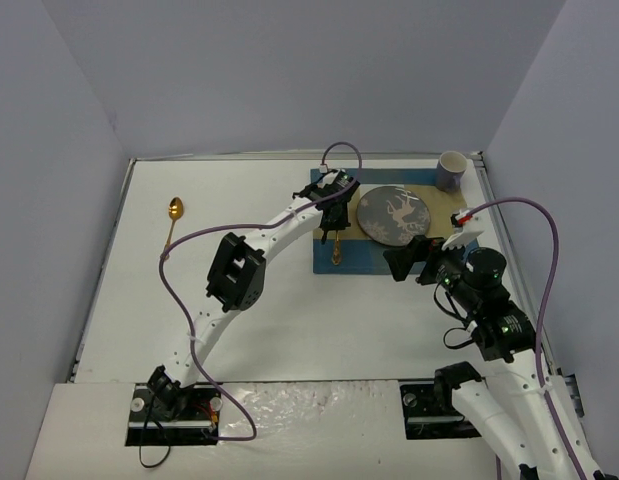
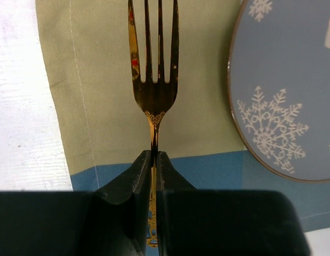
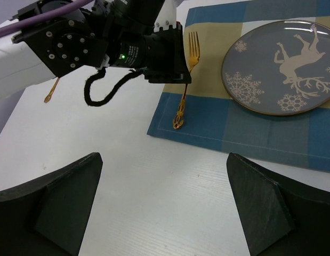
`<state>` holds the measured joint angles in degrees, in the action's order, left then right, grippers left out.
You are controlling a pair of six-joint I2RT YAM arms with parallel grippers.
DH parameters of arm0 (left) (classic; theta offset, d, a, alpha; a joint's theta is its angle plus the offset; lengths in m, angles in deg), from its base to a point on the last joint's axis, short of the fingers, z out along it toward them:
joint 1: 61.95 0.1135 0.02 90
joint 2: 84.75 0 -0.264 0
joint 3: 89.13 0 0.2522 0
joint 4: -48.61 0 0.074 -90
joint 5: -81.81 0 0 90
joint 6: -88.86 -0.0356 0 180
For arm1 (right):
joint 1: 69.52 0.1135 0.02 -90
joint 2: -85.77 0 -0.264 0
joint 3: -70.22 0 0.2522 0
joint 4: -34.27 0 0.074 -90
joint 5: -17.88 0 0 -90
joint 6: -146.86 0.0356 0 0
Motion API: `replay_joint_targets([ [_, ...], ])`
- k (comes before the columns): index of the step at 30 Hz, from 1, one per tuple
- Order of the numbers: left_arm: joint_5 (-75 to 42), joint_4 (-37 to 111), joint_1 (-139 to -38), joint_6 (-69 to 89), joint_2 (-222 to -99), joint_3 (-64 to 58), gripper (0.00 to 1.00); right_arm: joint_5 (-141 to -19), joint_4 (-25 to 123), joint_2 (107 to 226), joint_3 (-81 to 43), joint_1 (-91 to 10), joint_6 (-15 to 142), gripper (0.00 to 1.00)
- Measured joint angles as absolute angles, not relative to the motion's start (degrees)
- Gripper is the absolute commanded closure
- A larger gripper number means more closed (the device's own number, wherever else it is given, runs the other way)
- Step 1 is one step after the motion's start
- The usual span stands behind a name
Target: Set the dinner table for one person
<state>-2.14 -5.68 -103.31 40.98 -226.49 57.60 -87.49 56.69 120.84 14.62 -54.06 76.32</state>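
Your left arm (image 1: pixel 279 228) stretches across the dinner table (image 1: pixel 289 320), left gripper (image 2: pixel 154 156) clamped on the fork (image 2: pixel 154 80) at the placemat's (image 2: pixel 101 80) left edge; right gripper (image 3: pixel 163 160) hovers, spread wide.

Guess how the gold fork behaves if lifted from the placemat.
Probably stiff: the fork looks like polished metal. Likely slippery, may pivot: the left claw pinches only its thin handle. Flat shape, so unlikely to roll.

On the table (image 1: pixel 289 320), a mat (image 1: pixel 364 262) bears a plate (image 1: pixel 393 215). From the plate, the fork (image 1: pixel 335 252) is at 9 o'clock, the cup (image 1: pixel 450 170) at 2, and the spoon (image 1: pixel 173 222) far off at 9.
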Motion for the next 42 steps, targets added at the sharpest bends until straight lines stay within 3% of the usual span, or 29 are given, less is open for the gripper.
replay_joint_targets([
  [14, -1.16, -5.62, -103.4, 41.36, -228.45, 57.62, 1.0, -87.28, 57.27, 120.06, 14.63, -54.06, 76.32, 0.0],
  [16, -0.98, -5.63, -103.4, 41.52, -228.45, 57.62, 0.96, -87.28, 57.31, 120.06, 14.63, -54.06, 76.32, 0.0],
  [30, -0.62, -5.09, -103.4, 42.19, -228.45, 57.58, 0.64, -87.08, 57.5, 120.06, 14.63, -54.06, 76.3, 0.0],
  [35, -0.49, -5.26, -103.35, 41.35, -228.2, 57.27, 0.43, -87.08, 57.87, 120.03, 14.63, -54.06, 76.24, 0.0],
  [37, -0.09, -5.06, -103.19, 40.6, -226.95, 55.5, 0.28, -87.08, 58.05, 120.05, 14.63, -54.06, 76.11, 0.0],
  [42, 1.04, -4.87, -101.26, 36.76, -217.07, 44.89, 0.12, -87.11, 58.35, 120.12, 14.63, -54.06, 75.62, 0.0],
])
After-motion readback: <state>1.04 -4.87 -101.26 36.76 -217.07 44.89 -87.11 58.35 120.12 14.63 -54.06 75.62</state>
